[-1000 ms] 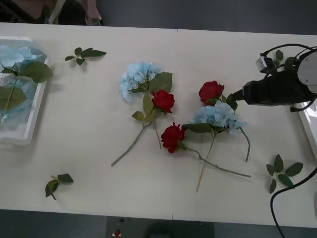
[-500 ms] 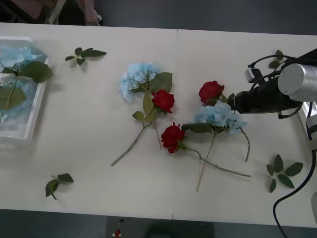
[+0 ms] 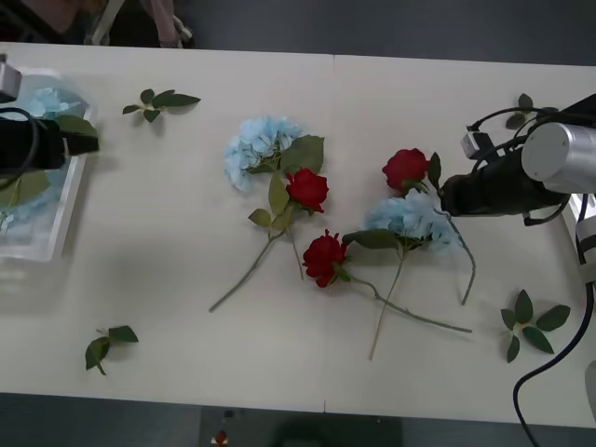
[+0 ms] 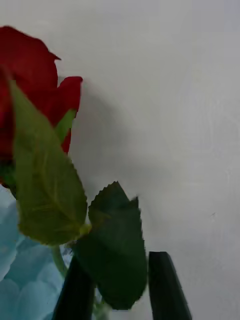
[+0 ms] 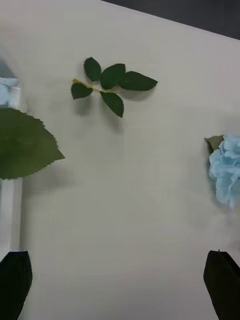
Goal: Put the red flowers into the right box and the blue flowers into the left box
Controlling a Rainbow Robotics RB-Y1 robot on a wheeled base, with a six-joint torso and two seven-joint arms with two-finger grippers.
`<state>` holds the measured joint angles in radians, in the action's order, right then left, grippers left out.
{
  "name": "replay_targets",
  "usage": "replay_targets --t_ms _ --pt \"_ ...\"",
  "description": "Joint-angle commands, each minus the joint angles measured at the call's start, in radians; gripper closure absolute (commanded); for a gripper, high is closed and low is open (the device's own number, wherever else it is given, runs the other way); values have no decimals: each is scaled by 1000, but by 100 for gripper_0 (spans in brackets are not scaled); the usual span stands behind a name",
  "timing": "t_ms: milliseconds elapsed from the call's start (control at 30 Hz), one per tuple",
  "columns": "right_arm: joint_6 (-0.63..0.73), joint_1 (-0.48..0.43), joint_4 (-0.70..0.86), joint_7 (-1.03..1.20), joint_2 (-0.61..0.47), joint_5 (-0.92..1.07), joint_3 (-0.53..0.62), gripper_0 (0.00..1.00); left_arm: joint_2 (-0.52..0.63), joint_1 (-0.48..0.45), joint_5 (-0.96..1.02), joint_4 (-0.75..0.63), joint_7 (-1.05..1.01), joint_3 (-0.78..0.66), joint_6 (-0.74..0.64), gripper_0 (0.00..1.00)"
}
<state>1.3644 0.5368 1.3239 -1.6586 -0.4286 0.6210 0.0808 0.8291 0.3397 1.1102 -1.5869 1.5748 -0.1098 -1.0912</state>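
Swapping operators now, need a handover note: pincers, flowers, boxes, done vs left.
Right pincer: closing on the stem and leaves of the rightmost red rose, just right of the centre cluster.
Left pincer: open, holding nothing, at the left box.
Done: blue flowers already lie in the left box.
Left on the table: two more red roses and two blue flowers, stems crossing.
The right box shows just a sliver at the right edge; its contents can't be told.
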Motion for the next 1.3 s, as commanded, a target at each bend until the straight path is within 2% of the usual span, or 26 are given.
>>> replay_targets --t_ms 33,367,400,500,533,600,900,1100,1300 --pt "-7 12 1 16 -12 -1 -1 100 -107 82 -124 -24 -22 50 -53 0" --pt "-7 14 3 11 -18 3 -1 100 -300 217 -368 -8 -243 130 -98 0" --pt "-7 12 3 7 -21 3 -1 94 -312 228 -377 -8 -269 144 -96 0" --pt "-7 14 9 -3 -24 3 1 45 -340 243 -382 -8 -345 180 -82 0" --pt "-8 12 11 -6 -24 3 1 38 -355 245 -385 -8 -375 187 -73 0" --pt "-7 14 11 -9 -24 5 4 34 -383 245 -394 -7 -437 188 -56 0" --pt "-7 12 11 -17 -24 8 2 33 -401 285 -449 10 -664 277 -35 0" --pt "-27 12 -20 -18 -24 0 -16 33 -410 354 -458 125 -814 380 91 0" --pt "-76 12 -52 -18 -24 -6 -39 33 -447 366 -474 219 -829 406 211 0"
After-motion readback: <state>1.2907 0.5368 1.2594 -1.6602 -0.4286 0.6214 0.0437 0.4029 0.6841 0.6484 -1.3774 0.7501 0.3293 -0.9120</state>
